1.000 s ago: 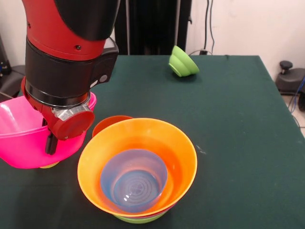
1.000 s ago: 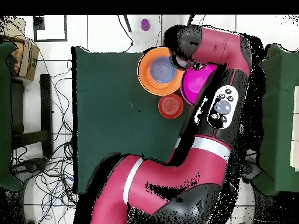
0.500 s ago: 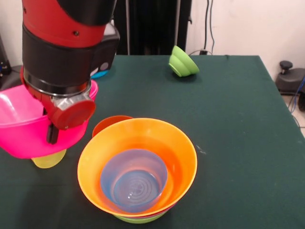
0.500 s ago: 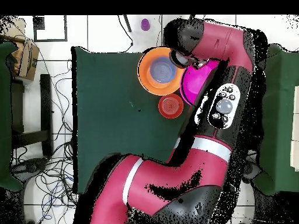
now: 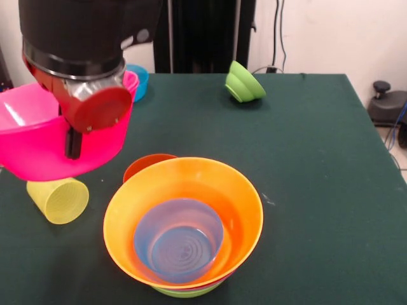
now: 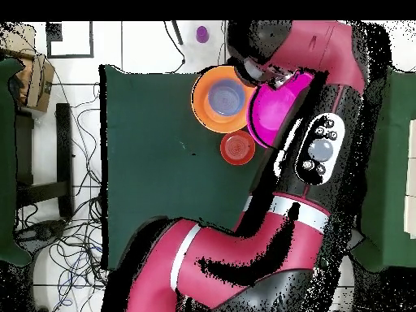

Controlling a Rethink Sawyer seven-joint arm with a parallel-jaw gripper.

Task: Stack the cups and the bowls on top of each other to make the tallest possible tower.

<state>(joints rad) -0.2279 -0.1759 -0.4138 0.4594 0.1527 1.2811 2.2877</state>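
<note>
Nearest the camera stood the tower (image 5: 183,222), close to the table's near edge: a wide orange bowl (image 5: 241,197) held a pale purple bowl (image 5: 179,239) nested upright inside it, and under the orange rim showed a thin pink edge and a lime-green bowl (image 5: 184,292) lowest of all. Just behind the orange rim a red-orange bowl (image 5: 145,166) peeked out, mostly hidden in the front view, though the overhead view showed it beside the tower. To the left the yellow cup (image 5: 58,199) lay on its side on the green table (image 5: 318,165), mouth toward the camera, apart from the tower. Above the cup hung a big pink bowl (image 5: 38,143), lifted clear of the cloth and tilted slightly, with the gripper (image 5: 73,145) clamped on its rim (one dark finger showed down the outer wall). Behind it a small blue bowl (image 5: 138,79) sat near the far edge, partly hidden by a pink rim. Farther right a second lime-green bowl (image 5: 243,82) lay tipped on its side by the far edge. The right half of the table lay open.
</note>
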